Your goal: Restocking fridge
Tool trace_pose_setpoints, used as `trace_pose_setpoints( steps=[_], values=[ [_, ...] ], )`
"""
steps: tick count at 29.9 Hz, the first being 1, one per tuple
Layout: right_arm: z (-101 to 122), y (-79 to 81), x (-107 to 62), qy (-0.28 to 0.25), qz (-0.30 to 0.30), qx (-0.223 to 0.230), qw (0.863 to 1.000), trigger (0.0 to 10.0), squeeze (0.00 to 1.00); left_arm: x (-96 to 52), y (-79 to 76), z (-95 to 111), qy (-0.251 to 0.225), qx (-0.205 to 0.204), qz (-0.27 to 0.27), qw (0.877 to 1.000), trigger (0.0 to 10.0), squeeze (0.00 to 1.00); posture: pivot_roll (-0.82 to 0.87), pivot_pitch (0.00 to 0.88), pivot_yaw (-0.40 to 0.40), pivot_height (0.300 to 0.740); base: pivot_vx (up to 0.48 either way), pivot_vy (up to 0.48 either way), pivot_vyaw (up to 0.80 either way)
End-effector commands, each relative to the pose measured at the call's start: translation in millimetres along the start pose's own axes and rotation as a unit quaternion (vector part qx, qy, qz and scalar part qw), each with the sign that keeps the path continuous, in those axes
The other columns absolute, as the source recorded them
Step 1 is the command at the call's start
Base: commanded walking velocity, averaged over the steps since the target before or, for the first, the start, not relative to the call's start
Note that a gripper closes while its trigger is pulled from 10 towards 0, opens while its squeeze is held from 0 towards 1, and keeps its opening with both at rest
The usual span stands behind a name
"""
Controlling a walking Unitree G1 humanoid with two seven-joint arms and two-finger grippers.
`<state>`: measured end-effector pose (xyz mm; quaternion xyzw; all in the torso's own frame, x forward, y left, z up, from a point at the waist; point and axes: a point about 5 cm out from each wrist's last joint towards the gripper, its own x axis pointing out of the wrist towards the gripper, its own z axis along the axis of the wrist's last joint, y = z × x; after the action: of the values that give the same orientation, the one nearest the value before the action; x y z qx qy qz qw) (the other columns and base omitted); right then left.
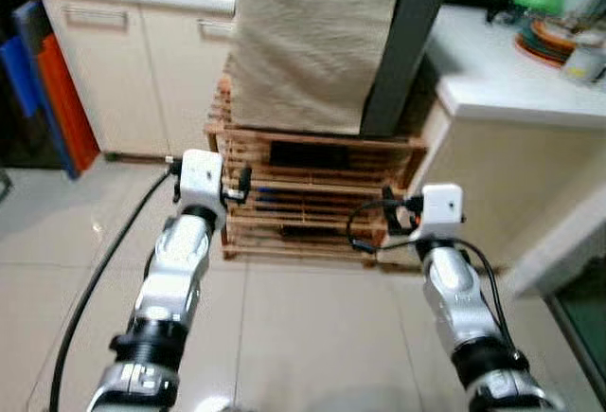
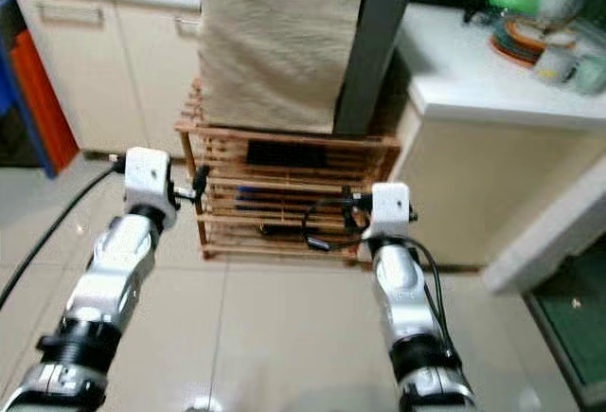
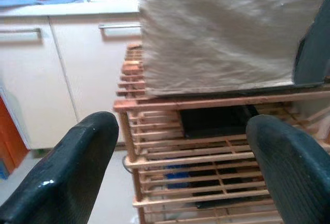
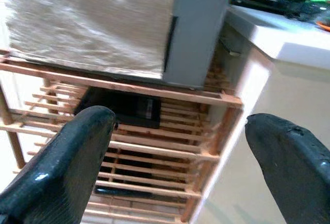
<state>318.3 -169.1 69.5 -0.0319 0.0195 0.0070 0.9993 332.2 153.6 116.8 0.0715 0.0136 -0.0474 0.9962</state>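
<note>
A tall dark grey appliance [image 1: 402,43] with a beige cloth [image 1: 312,43] draped over its front stands on a low wooden slatted rack [image 1: 312,204]. Both arms reach towards the rack, short of it. In the left wrist view my left gripper [image 3: 183,131] is open and empty, facing the rack's left corner. My right gripper [image 4: 183,123] is open and empty too, facing the rack's right end. A flat black box [image 4: 121,108] lies on the rack's upper shelf, with something blue [image 3: 178,173] on a lower shelf.
White cabinets [image 1: 114,62] stand behind on the left, with orange and blue boards [image 1: 66,99] leaning beside them. A white counter [image 1: 511,80] on the right carries stacked plates [image 1: 544,41]. A black cable [image 1: 95,279] runs through the air from my left gripper.
</note>
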Motion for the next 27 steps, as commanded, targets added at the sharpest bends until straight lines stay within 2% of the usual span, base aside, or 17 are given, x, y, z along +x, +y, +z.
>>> trace_pose_setpoints(
  steps=[1, 18, 27],
  values=[
    [-6.3, -0.4, -3.7, 0.01, -0.006, 0.005, 1.0, 10.0, 0.0, -0.6, 0.2, -2.7, 0.005, 0.009, -0.002, 1.0, 10.0, 0.0, -0.07, 0.0, -0.053, 0.74, 0.368, 0.307, 0.0],
    [-7.9, 0.2, -9.3, 0.003, -0.001, -0.013, 1.0, 10.0, 0.0, -0.7, -3.8, -8.3, 0.011, 0.0, -0.002, 1.0, 10.0, 0.0, -0.09, 0.0, -0.051, 0.74, 0.371, 0.304, 0.0],
    [-8.1, 0.6, -9.2, 0.003, 0.0, -0.014, 1.0, 10.0, 0.0, -0.1, -1.0, -7.7, 0.008, 0.004, 0.003, 1.0, 10.0, 0.0, -0.08, 0.0, -0.055, 0.74, 0.37, 0.306, 0.0]
  ],
)
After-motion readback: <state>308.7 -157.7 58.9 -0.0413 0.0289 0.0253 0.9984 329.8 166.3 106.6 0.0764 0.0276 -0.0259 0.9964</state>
